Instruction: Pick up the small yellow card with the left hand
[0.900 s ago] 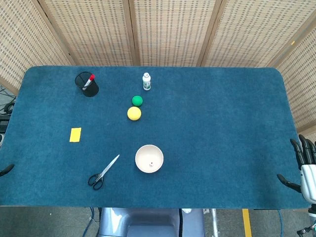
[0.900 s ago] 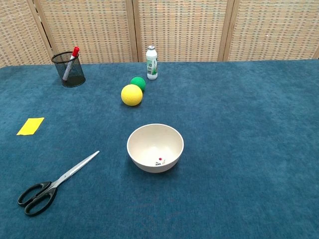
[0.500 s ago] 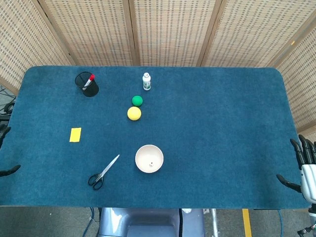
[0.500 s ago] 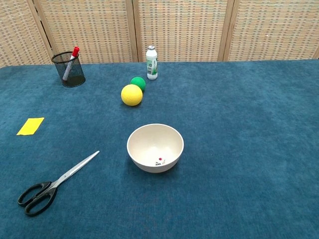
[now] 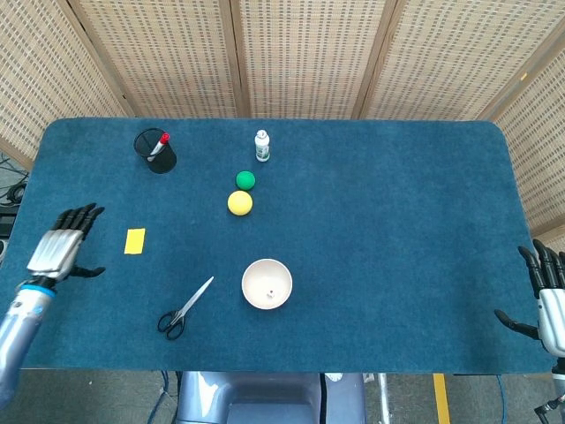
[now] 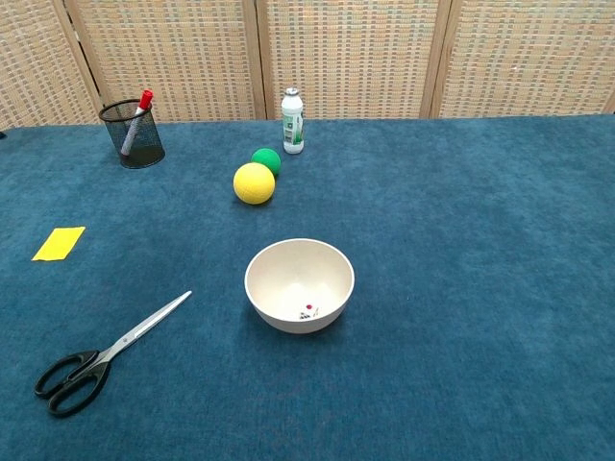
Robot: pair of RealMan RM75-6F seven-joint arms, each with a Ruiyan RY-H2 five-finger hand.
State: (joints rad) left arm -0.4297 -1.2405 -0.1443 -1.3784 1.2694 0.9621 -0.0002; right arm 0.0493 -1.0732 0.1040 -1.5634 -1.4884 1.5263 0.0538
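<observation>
The small yellow card (image 5: 134, 240) lies flat on the blue table at the left, also seen in the chest view as the yellow card (image 6: 60, 243). My left hand (image 5: 62, 246) hovers over the table's left side, just left of the card and apart from it, fingers spread and empty. My right hand (image 5: 547, 296) stays at the table's right front edge, fingers apart, holding nothing. Neither hand shows in the chest view.
Black-handled scissors (image 5: 184, 309) lie in front of the card. A white bowl (image 5: 267, 283) sits mid-table. A yellow ball (image 5: 239, 203), a green ball (image 5: 245, 180) and a small bottle (image 5: 261, 146) stand further back. A mesh pen cup (image 5: 155, 151) is at the back left.
My left hand has come in from beyond the table's left edge and now hovers over the table beside the card. The right hand has barely moved.
</observation>
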